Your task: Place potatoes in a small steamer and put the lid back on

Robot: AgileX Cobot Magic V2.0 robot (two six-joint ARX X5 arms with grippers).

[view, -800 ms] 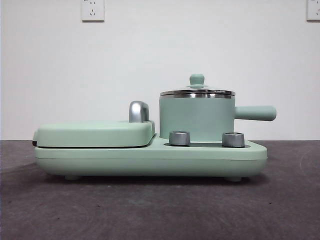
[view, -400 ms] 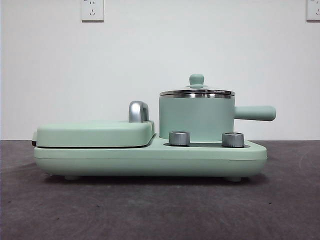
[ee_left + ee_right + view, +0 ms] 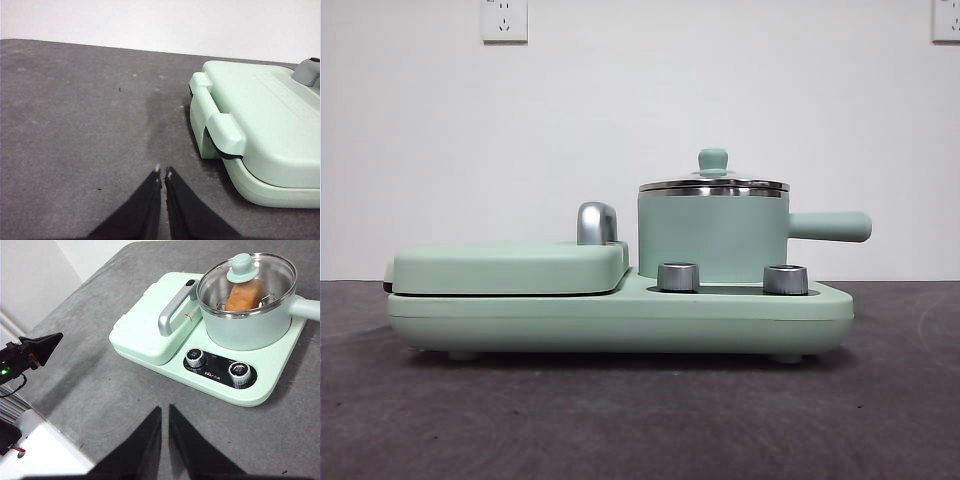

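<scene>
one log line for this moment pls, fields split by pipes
potato inside small steamer | lid on | left gripper shut, away over table | right gripper shut, clear of cooker | task looks done

even soft light, faint shadows, glare on lid (image 3: 247,285).

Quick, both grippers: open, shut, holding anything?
Left gripper: shut, empty, over bare table beside the griddle cover.
Right gripper: shut, empty, back from the small steamer.
</scene>
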